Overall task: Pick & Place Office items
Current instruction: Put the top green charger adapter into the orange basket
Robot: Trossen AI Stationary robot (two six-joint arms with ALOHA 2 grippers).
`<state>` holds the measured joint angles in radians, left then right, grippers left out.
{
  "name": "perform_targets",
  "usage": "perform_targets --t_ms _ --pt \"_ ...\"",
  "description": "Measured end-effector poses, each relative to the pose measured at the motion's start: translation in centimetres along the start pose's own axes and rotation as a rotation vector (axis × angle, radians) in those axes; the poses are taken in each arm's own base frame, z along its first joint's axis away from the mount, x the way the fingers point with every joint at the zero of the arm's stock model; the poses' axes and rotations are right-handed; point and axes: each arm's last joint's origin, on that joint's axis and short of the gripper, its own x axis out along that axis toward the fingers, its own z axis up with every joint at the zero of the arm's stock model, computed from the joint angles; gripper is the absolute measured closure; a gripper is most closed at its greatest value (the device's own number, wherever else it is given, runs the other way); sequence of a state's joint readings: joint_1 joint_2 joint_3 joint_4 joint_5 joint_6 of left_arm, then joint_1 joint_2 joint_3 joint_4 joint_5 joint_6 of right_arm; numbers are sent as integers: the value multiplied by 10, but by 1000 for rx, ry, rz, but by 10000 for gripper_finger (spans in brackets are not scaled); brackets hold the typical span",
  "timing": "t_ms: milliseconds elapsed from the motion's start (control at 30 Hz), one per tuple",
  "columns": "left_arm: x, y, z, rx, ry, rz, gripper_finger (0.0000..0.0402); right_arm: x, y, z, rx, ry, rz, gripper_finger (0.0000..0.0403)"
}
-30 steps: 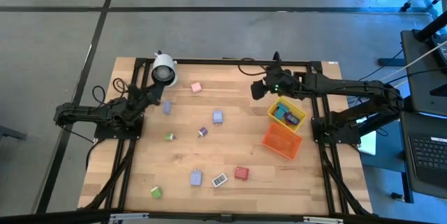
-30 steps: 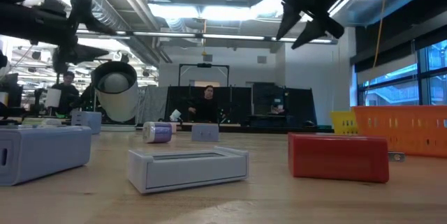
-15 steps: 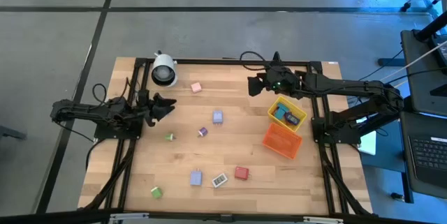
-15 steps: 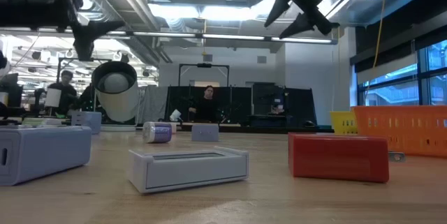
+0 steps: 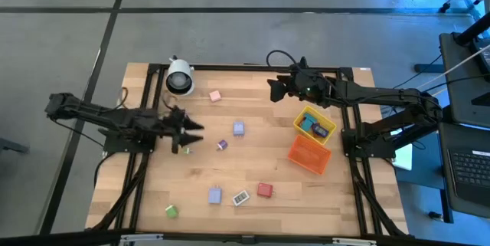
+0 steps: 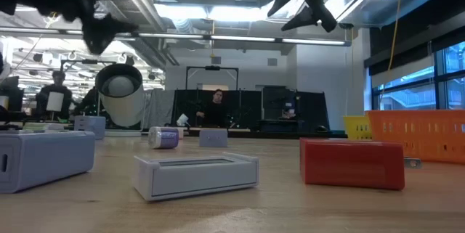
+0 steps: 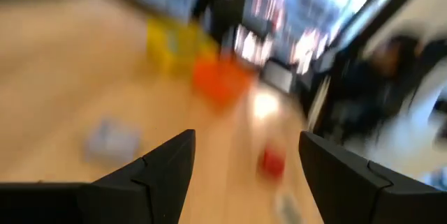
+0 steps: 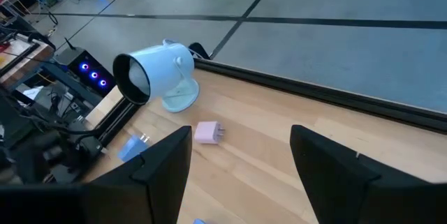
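Overhead, left gripper (image 5: 196,131) out over the table's left-middle, fingers spread wide with nothing between them; same wide gap at the two dark fingers (image 7: 160,172) in the left wrist view, though all beyond them blurred. Just under the tips, a small green piece (image 5: 185,150); a little further out, a purple piece (image 5: 222,145) and a lavender block (image 5: 239,129). Well beyond the tips toward the near edge, a lavender block (image 5: 216,195), a white piece (image 5: 240,198), a red block (image 5: 265,190) and a green block (image 5: 171,211). Behind the gripper, near the far edge, white cylinder (image 5: 179,77) with its dark face. Right gripper (image 5: 274,90) high over the far-middle of the table, also open and empty, fingers (image 8: 160,165) apart in its wrist view. Ahead of it, a pink block (image 8: 208,132) beside the white cylinder's base, and a blue piece (image 8: 131,147) further off. Just behind the right gripper, yellow bin (image 5: 315,123) with blue and dark items inside, touching the orange bin (image 5: 308,154).
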<state>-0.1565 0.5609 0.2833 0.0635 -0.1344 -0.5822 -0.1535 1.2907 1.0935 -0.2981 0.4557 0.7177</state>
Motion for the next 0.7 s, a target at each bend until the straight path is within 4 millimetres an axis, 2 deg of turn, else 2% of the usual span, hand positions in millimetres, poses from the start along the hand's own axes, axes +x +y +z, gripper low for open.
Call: perform_targets --t_ms 167,300,500,700 --pt "11 -2 -17 58 357 62 150 0 0 0 0 0 0 156" --pt "14 -8 -24 192 581 115 150 0 0 0 0 0 0 156" --pt "19 -18 -35 431 757 108 150 0 0 0 -10 2 2 156" --pt "22 -13 -50 503 870 197 150 0 0 0 -57 3 3 156"
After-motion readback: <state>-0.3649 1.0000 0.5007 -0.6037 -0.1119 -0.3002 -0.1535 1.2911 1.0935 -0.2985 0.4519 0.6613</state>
